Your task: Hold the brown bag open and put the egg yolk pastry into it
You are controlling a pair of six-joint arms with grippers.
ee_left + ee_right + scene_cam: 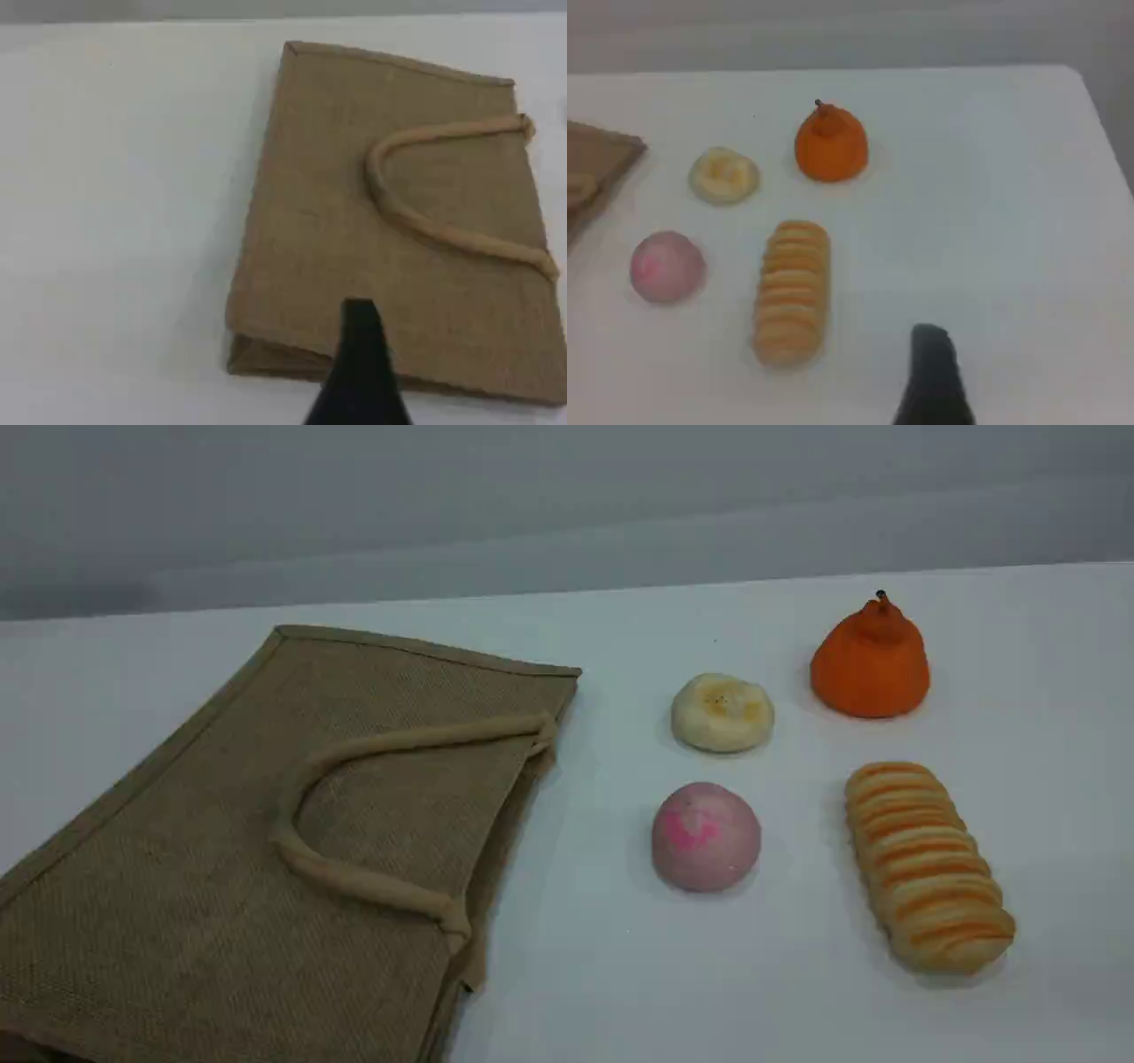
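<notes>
The brown bag (266, 824) lies flat on the white table at the left, its mouth closed and turned right toward the pastries. A beige rope handle (399, 740) rests on top of it. The egg yolk pastry (722, 711), a small cream bun with a yellow-brown top, sits right of the bag's far corner. The scene view shows neither arm. In the left wrist view one dark fingertip (359, 372) hangs over the near edge of the bag (399, 221), holding nothing. In the right wrist view a dark fingertip (932, 381) hovers over bare table, well apart from the pastry (723, 174).
A pink-swirled round bun (706, 835) lies in front of the pastry. A long orange-striped loaf (926, 864) lies to its right, and an orange pear-shaped piece (871, 662) stands behind that. The table's right edge (1103, 115) shows in the right wrist view.
</notes>
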